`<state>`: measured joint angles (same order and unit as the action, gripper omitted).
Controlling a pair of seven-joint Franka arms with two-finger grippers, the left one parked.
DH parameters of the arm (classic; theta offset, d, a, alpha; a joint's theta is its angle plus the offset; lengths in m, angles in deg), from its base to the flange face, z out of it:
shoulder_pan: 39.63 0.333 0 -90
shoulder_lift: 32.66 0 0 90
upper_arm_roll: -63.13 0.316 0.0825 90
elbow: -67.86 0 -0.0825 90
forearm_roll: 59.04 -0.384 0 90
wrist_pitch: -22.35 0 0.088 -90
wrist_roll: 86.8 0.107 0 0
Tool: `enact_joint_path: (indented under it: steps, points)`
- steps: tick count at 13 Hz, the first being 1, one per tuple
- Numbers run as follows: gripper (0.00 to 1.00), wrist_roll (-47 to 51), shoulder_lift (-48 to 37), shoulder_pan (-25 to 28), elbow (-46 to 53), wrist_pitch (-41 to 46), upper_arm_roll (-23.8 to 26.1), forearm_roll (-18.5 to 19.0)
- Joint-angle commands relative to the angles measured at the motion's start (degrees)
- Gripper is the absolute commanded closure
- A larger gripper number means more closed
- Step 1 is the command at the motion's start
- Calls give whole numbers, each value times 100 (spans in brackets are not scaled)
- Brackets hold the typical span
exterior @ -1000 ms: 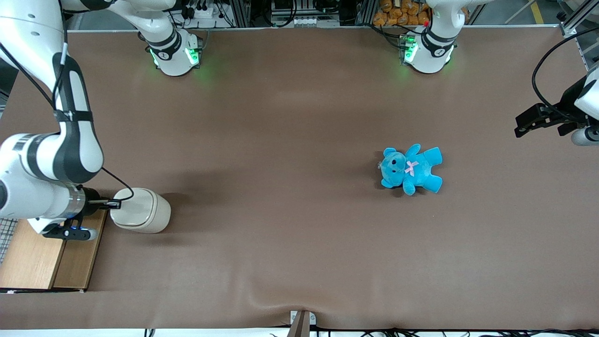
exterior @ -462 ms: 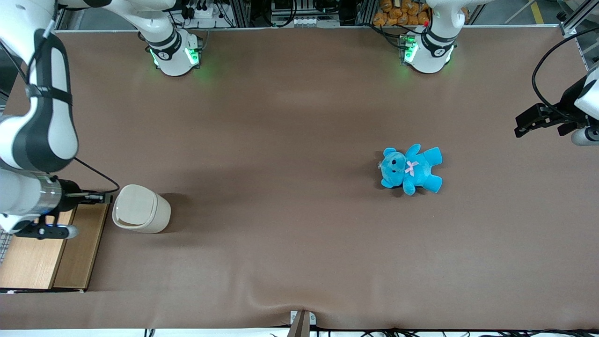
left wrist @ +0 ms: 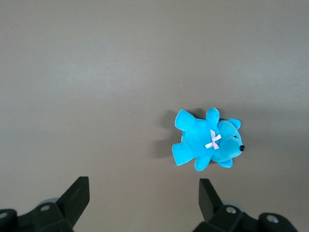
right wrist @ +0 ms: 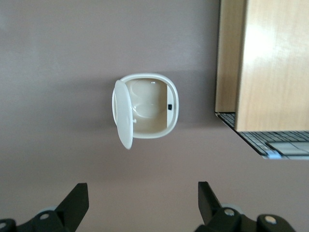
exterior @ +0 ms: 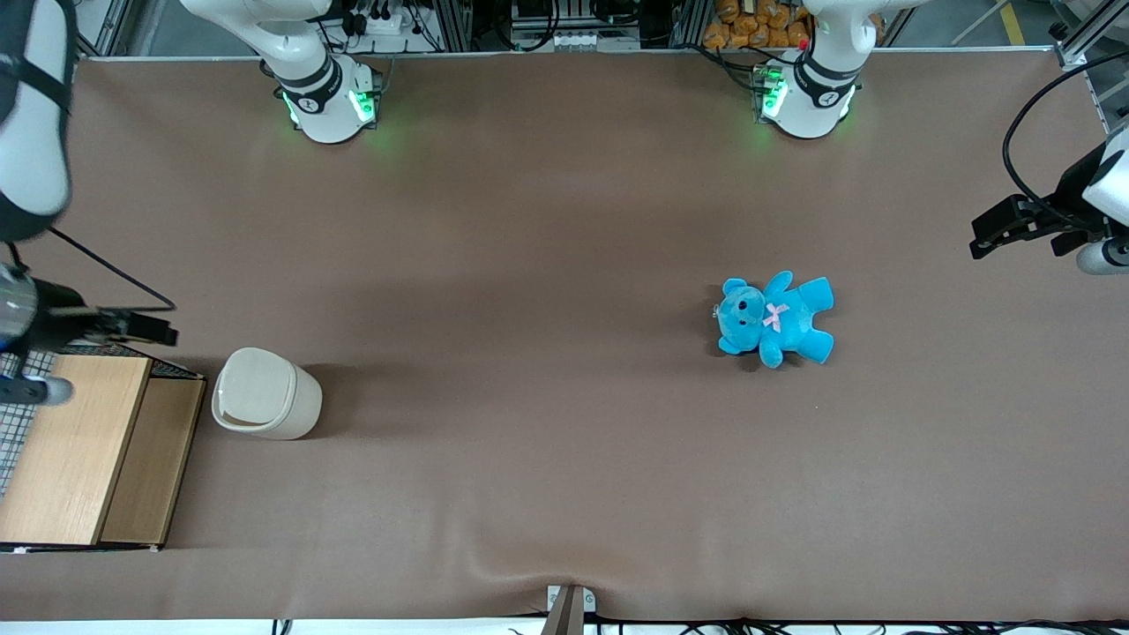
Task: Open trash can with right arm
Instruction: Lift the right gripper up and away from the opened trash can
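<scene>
The cream-white trash can [exterior: 266, 394] stands on the brown table next to the wooden-topped box. In the right wrist view the trash can [right wrist: 147, 107] has its paler lid [right wrist: 121, 114] swung up on edge at one side, and its empty inside shows. My right gripper [exterior: 157, 333] hangs above the table, a little farther from the front camera than the can and apart from it. In the wrist view the gripper [right wrist: 142, 193] is open and empty, its black fingers [right wrist: 77, 198] wide apart, and it looks down on the can from a distance.
A wooden-topped box with wire mesh [exterior: 79, 450] sits beside the can at the working arm's end and shows in the right wrist view [right wrist: 270, 63]. A blue teddy [exterior: 774, 317] lies toward the parked arm's end. Two arm bases [exterior: 326, 97] stand along the back edge.
My gripper was at the can's lid a second ago and has drawn away, up and farther from the front camera. The lid has gone from shut to open.
</scene>
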<state>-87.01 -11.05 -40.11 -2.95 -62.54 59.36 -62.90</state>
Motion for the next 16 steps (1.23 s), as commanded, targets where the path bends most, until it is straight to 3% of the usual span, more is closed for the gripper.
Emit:
enact_joint_path:
  steps: [1, 4, 9, 16]
  points:
    - [0, -225, -411, -242, -265, 148, 34, -79]
    - [0, -199, -920, -251, -756, 139, -36, -79]
    - [0, -199, -2414, -251, -2627, -483, -89, -70]
    - [0, -252, -2478, -260, -2333, -326, -150, 9]
